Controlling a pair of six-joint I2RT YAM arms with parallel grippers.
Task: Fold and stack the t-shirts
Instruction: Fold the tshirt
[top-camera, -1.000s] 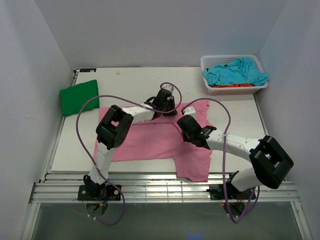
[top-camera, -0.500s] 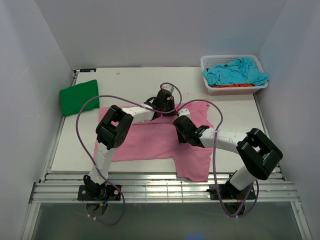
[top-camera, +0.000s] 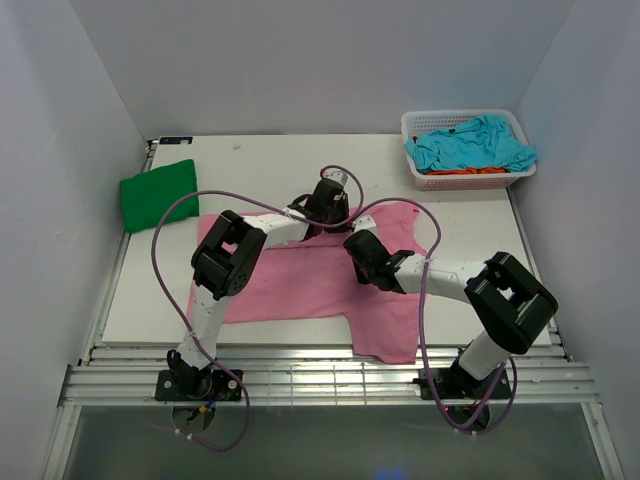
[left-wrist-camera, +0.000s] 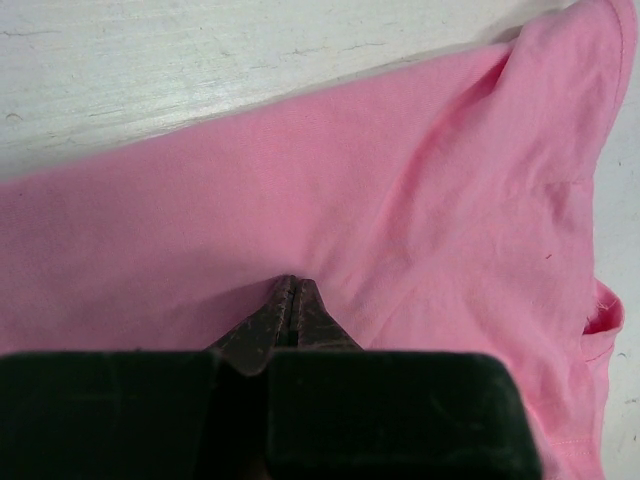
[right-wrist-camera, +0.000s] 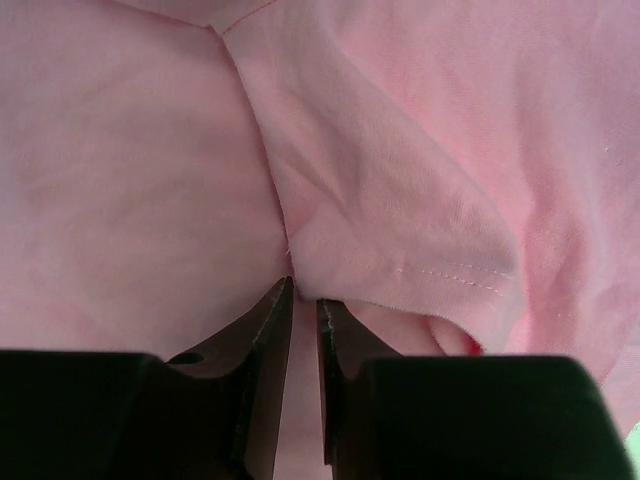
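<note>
Pink t-shirt (top-camera: 300, 285) pinched by left gripper (left-wrist-camera: 291, 284); right gripper (right-wrist-camera: 303, 290) ajar, touching.

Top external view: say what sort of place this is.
Probably a robot lab's laundry-folding cell: plain panels enclose a white table, a left arm and a right arm are bolted at its near edge, and a pink t-shirt lies spread near a basket of shirts.

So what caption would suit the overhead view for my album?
Left gripper and right gripper reach onto a pink t-shirt on the table, a folded green t-shirt and a basket nearby.
</note>
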